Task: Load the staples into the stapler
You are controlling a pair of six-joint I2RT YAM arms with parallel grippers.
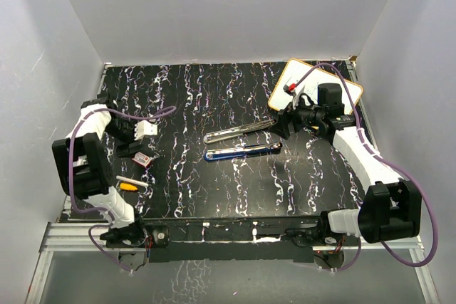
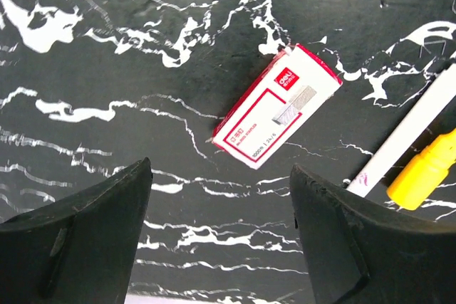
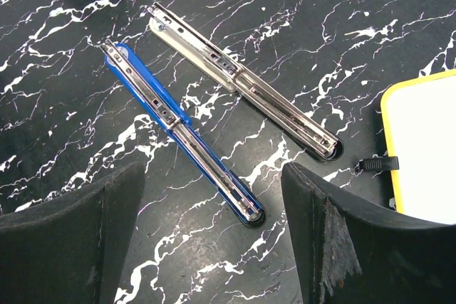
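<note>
Though blurry, perhaps "deli" on staple box (image 2: 276,107).

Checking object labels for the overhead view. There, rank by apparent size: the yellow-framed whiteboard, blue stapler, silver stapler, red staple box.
Largest: yellow-framed whiteboard, partly covered by the right arm.
Next: blue stapler and silver stapler, which look alike, so unranked.
Smallest: red staple box, clearly.
</note>
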